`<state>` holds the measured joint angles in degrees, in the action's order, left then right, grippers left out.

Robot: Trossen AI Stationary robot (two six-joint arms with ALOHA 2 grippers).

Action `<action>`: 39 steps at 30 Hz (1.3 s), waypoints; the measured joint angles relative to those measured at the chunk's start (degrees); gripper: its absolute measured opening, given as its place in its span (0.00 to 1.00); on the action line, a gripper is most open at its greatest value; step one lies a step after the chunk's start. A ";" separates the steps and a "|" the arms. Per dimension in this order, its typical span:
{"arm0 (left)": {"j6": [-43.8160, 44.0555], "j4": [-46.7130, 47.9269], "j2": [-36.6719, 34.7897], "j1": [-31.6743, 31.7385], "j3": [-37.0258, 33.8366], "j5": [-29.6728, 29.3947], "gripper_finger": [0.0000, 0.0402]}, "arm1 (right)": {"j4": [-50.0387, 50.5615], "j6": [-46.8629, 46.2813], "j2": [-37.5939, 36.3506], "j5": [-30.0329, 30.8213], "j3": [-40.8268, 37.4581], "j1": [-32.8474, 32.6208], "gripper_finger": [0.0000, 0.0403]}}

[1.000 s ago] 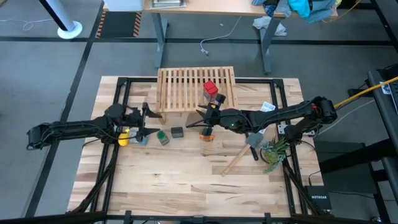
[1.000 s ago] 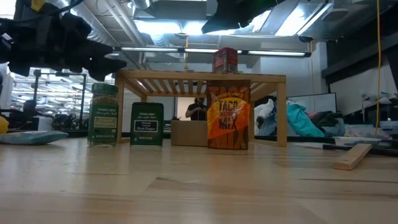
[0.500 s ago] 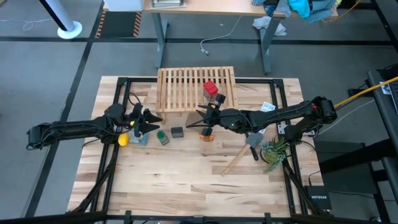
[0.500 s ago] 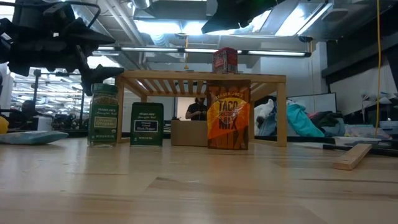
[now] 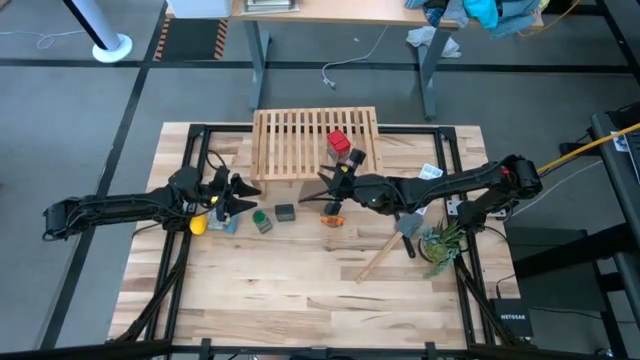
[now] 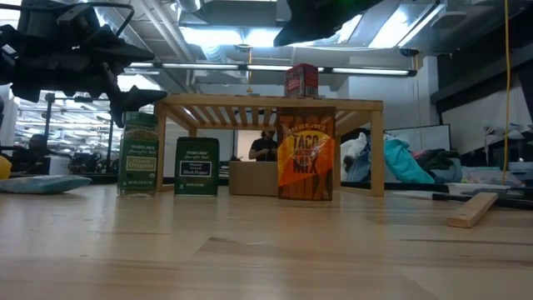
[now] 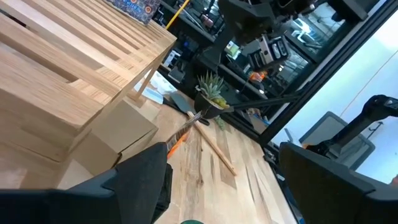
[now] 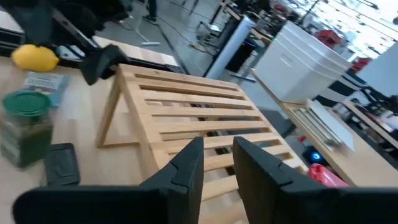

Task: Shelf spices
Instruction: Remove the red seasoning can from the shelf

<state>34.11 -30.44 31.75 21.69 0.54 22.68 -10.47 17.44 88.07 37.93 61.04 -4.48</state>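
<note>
The light-wood shelf [image 5: 315, 143] stands at the table's far middle, with the red jar [image 5: 338, 143] upright on its slats. In front of it, upright on the table, are the green round jar [image 6: 139, 154], the dark box-like jar [image 6: 196, 167] and the orange packet [image 6: 306, 156]. My left gripper [image 7: 236, 186] hangs level just left of the green jar, above its lid, open and empty. My right gripper [image 8: 217, 165] hovers over the packet at the shelf's front edge, its fingers a little apart with nothing between them.
A yellow lemon [image 5: 198, 222] and a flat pale-blue piece [image 5: 225, 222] lie under my left gripper. A wooden stick [image 5: 380, 258], a grey tool [image 5: 408, 228] and a small green plant [image 5: 440, 245] lie at the right. The near half of the tabletop is bare planks.
My left gripper has rolled about its own pointing line while staying in place, so its fingers, spread toward the far and near edges before, now stand more one above the other. My right gripper and the spices have kept still.
</note>
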 joint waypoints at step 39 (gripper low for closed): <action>-0.01 0.00 0.00 0.00 -0.02 0.00 0.75 | 16.16 -24.98 -0.60 27.25 0.00 0.75 0.91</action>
<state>34.09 -30.44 31.75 21.69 0.51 22.68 5.69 -7.54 87.47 65.18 61.04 -3.73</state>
